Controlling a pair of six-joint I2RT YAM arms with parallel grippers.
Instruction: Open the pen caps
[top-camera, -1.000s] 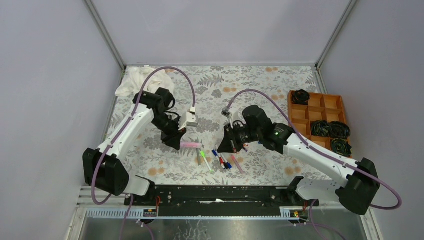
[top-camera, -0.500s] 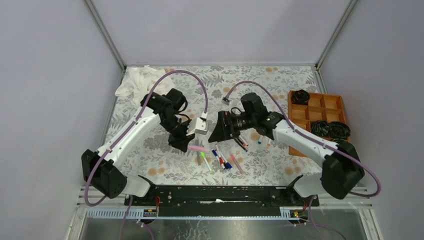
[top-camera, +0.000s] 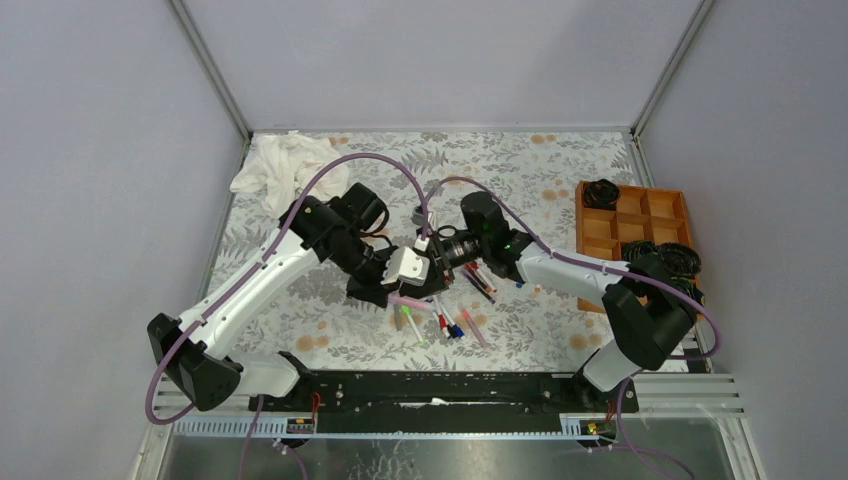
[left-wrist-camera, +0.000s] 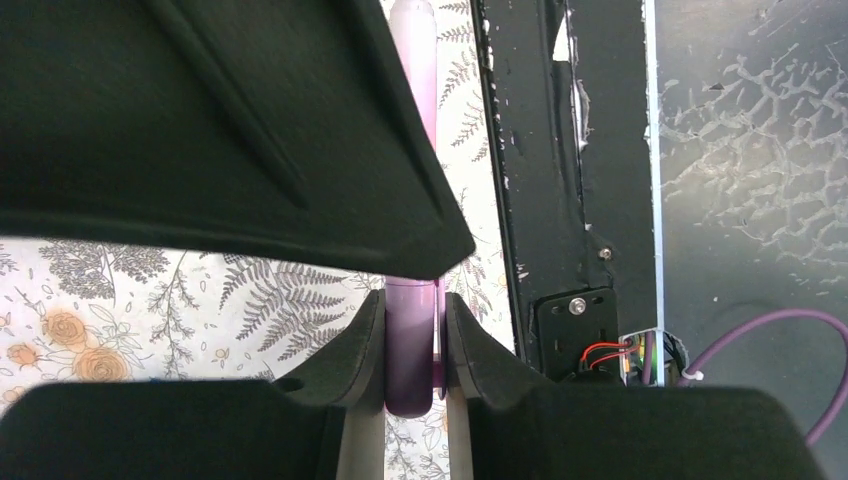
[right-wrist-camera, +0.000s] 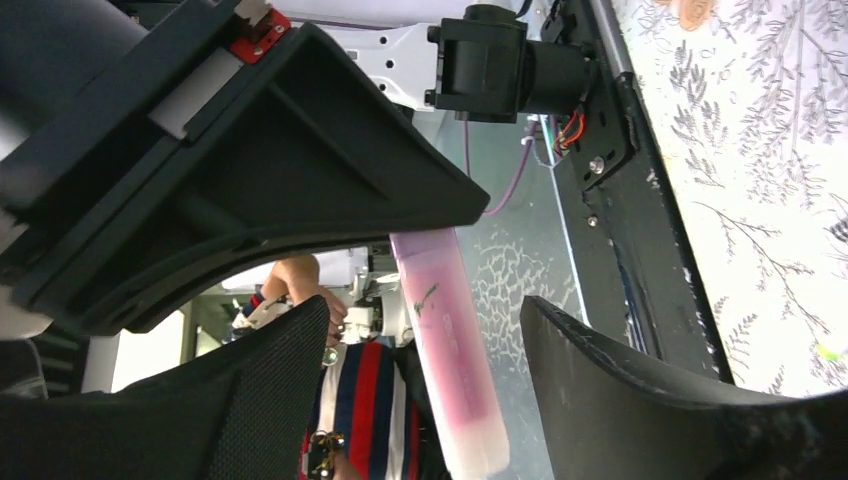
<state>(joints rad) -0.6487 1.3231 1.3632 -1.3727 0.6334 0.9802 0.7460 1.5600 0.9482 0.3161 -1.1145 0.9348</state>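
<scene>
one pink pen (right-wrist-camera: 445, 350) sits clamped in the left gripper (left-wrist-camera: 412, 345) over the floral table (top-camera: 560, 170). the right gripper (top-camera: 432, 272) stands wide apart around its free end. several more pens (top-camera: 445, 322) lie on the table beneath.

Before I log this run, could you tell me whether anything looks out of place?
Only the crumpled white cloth, bunched in the far left corner; the thin marker pens lie jumbled.

The left arm (top-camera: 262, 275) and right arm (top-camera: 560, 268) are angled inward, the wrists set close together. The left pincer (left-wrist-camera: 411, 340) is clamped on a pink pen (left-wrist-camera: 410, 375). The right pincer (right-wrist-camera: 425, 370) is held with its jaws spread.
</scene>
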